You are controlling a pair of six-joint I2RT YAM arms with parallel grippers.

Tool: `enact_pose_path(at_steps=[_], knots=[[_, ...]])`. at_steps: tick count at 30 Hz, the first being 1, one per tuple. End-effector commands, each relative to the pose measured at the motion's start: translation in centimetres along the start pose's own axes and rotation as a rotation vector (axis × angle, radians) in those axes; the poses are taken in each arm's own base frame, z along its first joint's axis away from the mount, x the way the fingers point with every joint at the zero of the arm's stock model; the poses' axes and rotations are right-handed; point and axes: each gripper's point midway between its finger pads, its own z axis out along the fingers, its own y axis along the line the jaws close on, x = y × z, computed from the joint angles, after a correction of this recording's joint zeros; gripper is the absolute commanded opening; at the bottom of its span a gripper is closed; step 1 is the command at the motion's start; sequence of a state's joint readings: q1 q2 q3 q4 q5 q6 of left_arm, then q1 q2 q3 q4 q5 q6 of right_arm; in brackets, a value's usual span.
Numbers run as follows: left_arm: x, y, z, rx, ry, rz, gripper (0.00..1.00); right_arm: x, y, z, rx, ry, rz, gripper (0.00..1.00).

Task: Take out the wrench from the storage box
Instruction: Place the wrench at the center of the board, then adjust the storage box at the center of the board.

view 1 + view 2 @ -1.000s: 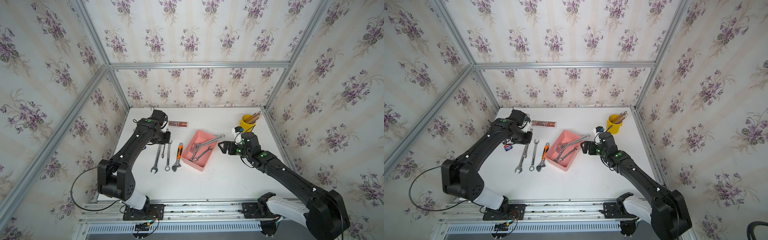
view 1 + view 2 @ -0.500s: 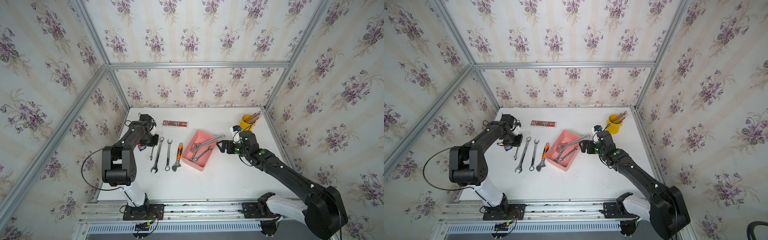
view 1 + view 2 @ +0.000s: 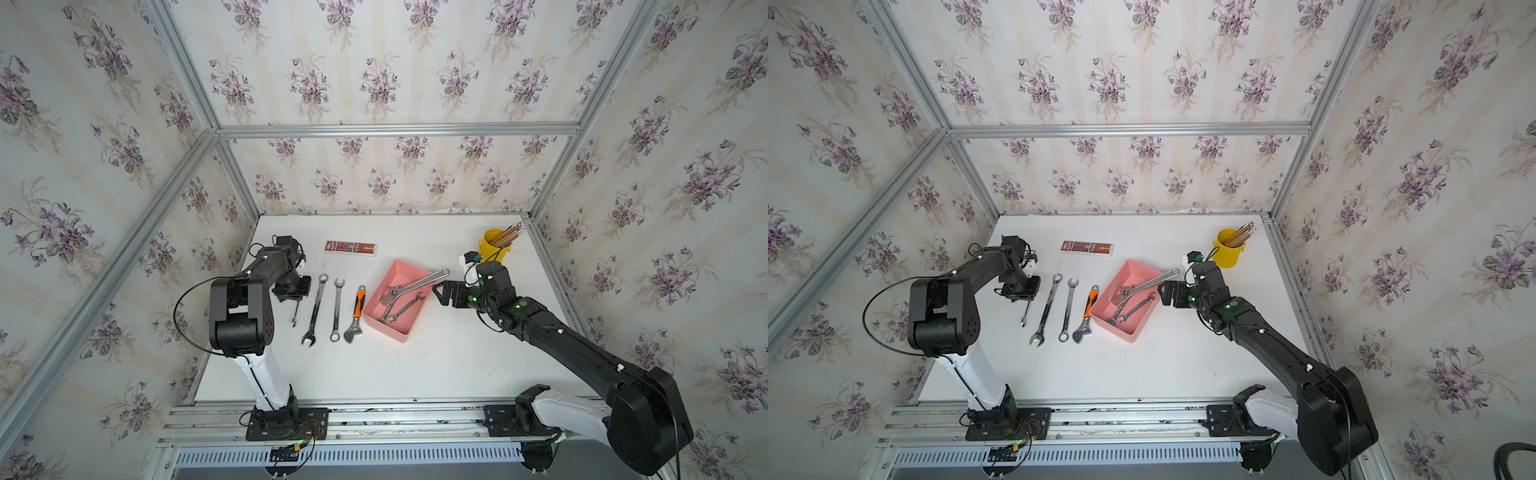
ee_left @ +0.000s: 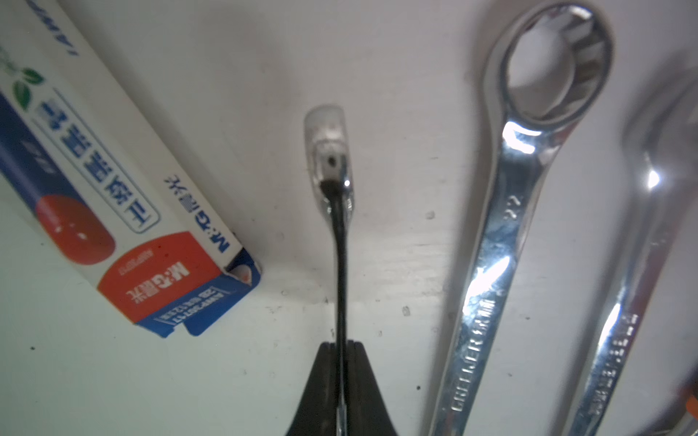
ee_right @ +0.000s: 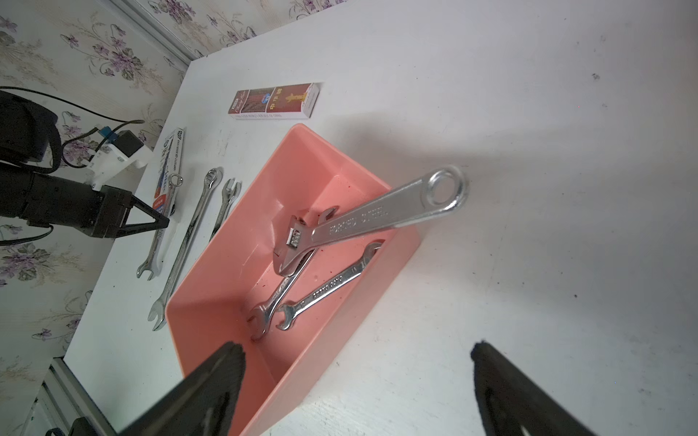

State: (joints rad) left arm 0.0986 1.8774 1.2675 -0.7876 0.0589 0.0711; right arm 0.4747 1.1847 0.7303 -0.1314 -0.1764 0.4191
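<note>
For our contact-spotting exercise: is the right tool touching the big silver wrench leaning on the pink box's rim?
Apart. The right wrist view shows the open right tool short of the big silver wrench, with table between.

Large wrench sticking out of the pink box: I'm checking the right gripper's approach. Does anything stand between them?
Nothing visible does. The open right gripper is beside the storage box, and the large wrench overhangs the rim with its handle toward the gripper. Two smaller wrenches lie lower in the box, by its head, away from the handle.

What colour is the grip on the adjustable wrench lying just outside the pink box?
The grip is orange with some black, clearest in a top view.
</note>
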Motion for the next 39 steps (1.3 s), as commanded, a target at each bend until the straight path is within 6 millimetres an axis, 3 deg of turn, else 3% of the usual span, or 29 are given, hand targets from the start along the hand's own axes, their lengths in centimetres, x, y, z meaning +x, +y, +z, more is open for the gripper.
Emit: enact_pose_path(at_steps=[1,10,27,33,39], knots=[[0.7,0.3,0.6,-0.019,0.029,0.008,0.05,-0.4,0.2,0.1,-0.009,-0.012,0.001,0.98],[0.9,-0.5,1.9,0.028,0.044,-0.002,0.13,-0.5,0.2,0.3,-0.008,-0.012,0.0,0.97],[-0.2,-1.1,0.4,0.066,0.001,-0.008,0.33,-0.5,0.3,0.3,-0.007,-0.014,-0.002,0.97],[-0.6,-1.1,-1.8,0.058,-0.05,-0.004,0.37,-0.9,0.5,0.0,-0.012,-0.02,-0.003,0.97],[-1.4,-3.1,-6.3,0.153,-0.179,-0.022,0.48,-1.3,1.0,-0.4,0.001,-0.021,0.002,0.97]])
